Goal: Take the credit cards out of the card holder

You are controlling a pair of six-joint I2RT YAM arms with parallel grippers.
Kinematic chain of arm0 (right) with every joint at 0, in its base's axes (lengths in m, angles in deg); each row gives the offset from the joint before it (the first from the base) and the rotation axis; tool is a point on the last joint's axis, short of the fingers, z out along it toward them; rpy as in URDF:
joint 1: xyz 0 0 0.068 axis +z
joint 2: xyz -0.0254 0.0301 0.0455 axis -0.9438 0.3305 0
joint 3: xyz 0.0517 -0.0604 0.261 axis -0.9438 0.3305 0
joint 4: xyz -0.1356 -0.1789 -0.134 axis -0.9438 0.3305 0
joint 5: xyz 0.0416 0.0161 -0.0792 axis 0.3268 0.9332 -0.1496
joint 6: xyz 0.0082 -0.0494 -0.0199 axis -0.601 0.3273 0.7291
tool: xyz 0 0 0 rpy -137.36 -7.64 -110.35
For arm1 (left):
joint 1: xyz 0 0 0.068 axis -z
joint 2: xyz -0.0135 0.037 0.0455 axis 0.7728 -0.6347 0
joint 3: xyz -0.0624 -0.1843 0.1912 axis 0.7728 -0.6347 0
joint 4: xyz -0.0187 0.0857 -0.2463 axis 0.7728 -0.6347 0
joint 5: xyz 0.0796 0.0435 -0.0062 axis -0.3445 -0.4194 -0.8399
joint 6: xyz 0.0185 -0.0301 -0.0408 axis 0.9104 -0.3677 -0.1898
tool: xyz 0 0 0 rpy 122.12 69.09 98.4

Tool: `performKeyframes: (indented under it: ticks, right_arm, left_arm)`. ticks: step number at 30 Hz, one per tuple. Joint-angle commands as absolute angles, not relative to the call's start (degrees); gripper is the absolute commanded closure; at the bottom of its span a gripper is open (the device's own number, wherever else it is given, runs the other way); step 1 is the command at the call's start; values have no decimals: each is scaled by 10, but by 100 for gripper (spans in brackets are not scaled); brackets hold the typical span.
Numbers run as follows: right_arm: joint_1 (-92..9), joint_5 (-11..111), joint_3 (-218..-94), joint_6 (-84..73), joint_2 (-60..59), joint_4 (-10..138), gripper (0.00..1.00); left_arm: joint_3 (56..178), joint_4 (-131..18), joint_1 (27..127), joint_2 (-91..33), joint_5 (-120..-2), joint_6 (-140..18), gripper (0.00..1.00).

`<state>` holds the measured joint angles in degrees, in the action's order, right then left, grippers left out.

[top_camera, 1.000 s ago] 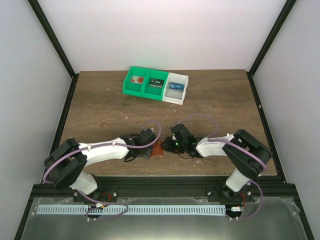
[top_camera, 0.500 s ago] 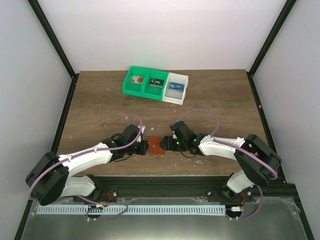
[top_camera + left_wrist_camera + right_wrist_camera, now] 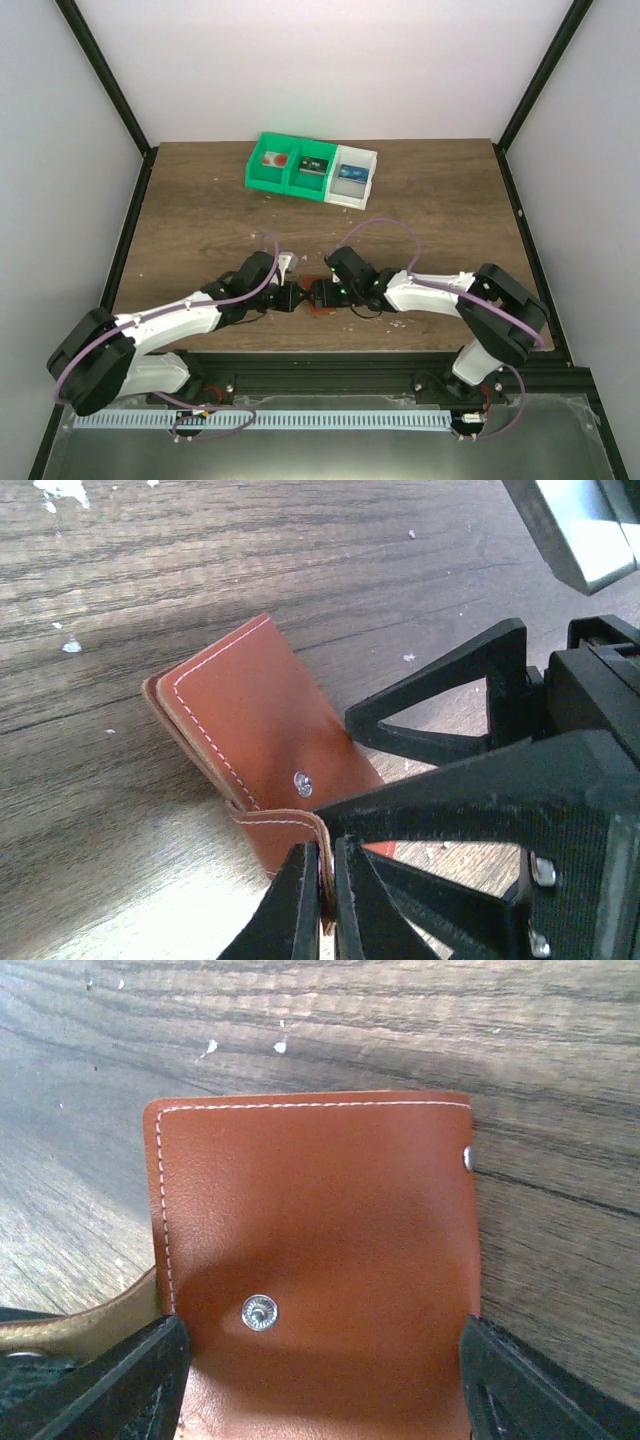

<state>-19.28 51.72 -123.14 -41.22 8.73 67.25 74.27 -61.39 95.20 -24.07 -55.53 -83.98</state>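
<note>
Wooden table (image 3: pixel 200 220): closed reddish-brown card holder (image 3: pixel 320 1220), white stitching, metal snap (image 3: pixel 260 1311), near front edge.
My left hand (image 3: pixel 327 858) pinches its strap (image 3: pixel 280 825); right hand (image 3: pixel 320 1360) straddles it, grip indeterminate.

Reddish-brown card holder (image 3: pixel 318 1222), folded closed

Both arms lie low and stretched inward along the near edge of the worktop, with their elbows out toward the left and right edges. Their wrists meet head-on near the middle of that edge. The left gripper (image 3: pixel 291 297) has its jaws pinched almost together on a strap of the card holder (image 3: pixel 255 715). The right gripper (image 3: pixel 316 293) faces it closely, its fingers (image 3: pixel 120 1385) spread wide, one on either side of the holder
</note>
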Motion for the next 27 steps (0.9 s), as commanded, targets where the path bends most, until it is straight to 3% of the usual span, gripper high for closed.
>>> performKeyframes:
  ticks: [1, 7, 27]
  right_arm:
    - [-172, 495, -1256, -406, 88, 700, 24]
    - [-170, 478, -1256, -395, 73, 716, 12]
    - [-149, 473, -1248, -394, 17, 757, 13]
  left_arm:
    - [735, -580, 950, -244, -537, -849, 100]
    - [736, -588, 950, -239, -543, -846, 100]
    - [737, -594, 950, -210, -535, -859, 100]
